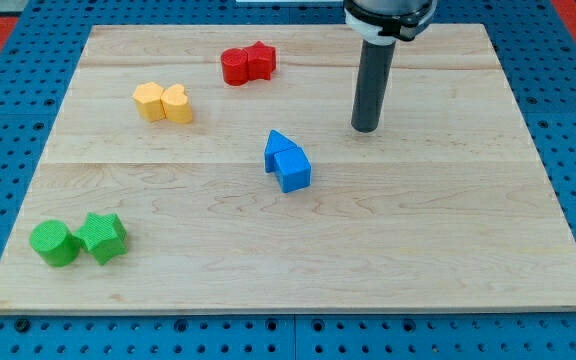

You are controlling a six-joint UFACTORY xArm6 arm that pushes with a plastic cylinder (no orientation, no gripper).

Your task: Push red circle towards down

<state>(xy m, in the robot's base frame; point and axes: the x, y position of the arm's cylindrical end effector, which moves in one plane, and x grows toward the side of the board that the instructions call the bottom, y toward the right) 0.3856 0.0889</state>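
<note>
Red circle (234,66) sits near the bench's (448,250) far edge, at about eleven o'clock from the board's centre, touching a red star-like block (260,59) at its three o'clock side. We read the circle as a short, squat cylinder with a flat top, bright and unmarked, standing upright. Our tip (365,129) rests on the bare wood well apart from it, at roughly four o'clock from the circle, so we judge the approach step to be in hand and no contact made. Our arm carries only a plain rod with no fingers, so nothing can be clenched, released or grasped. The next move, in our judgement, calls for carrying the tip round to the circle's twelve o'clock side, in the narrow strip between block and bench edge, then driving toward six o'clock; the adjoining star may be dragged along if the line is off centre. Also shown: a yellow pair (163,102) at eight o'clock from the circle, a blue pair (287,162) near centre, a green cylinder (53,243) and a green star (102,237) at the board's near left corner.
</note>
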